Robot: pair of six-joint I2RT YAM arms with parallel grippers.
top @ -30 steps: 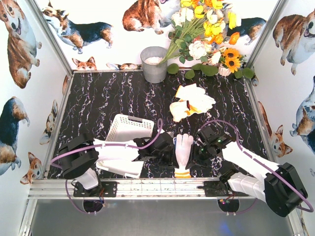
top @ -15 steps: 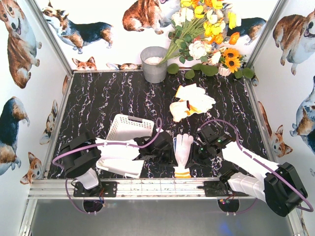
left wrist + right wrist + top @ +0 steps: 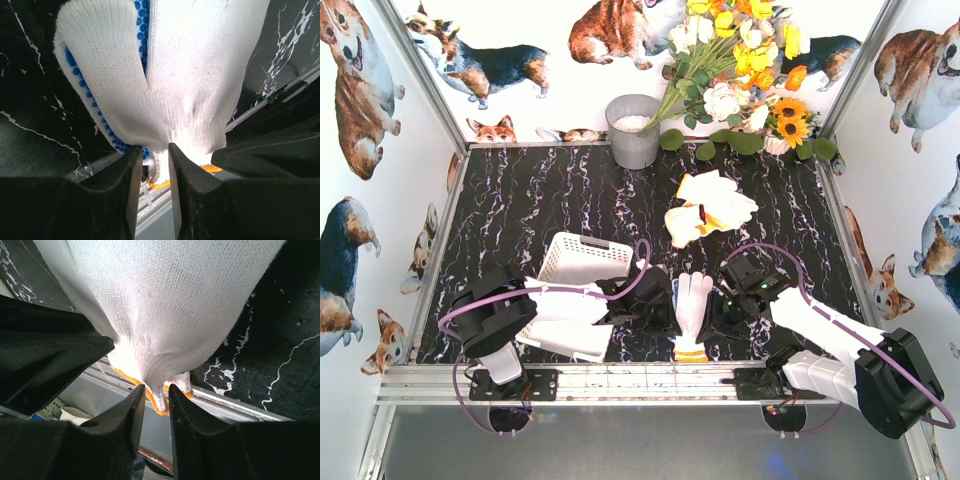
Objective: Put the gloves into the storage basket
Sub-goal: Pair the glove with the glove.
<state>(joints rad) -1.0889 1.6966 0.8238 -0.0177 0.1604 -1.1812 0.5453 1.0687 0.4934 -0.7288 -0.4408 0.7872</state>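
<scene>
The jaws of the left gripper [image 3: 155, 150] stand nearly together, pinching a bunched fold of the glove [image 3: 693, 303] near its cuff. The jaws of the right gripper [image 3: 156, 390] are just as narrow and clamp the orange-trimmed cuff edge of the same glove.

From above, the glove lies on the table [image 3: 540, 190] at the near edge, its fingers toward 12 o'clock and its cuff at 6 o'clock by the rail. The left gripper is at its 9 o'clock and the right gripper at its 3 o'clock. In the left wrist view blue dots line the glove's lower layer; I cannot tell whether that is a second glove.

The basket [image 3: 582, 245] sits at the glove's 9 o'clock, beyond the left gripper and partly under the left arm [image 3: 560, 305]. A pile [image 3: 708, 210] of more gloves lies at the glove's 12 o'clock, apart from it. The bucket [image 3: 633, 130] stands at the far edge, with the flowers [image 3: 740, 60] at its 2 o'clock.
</scene>
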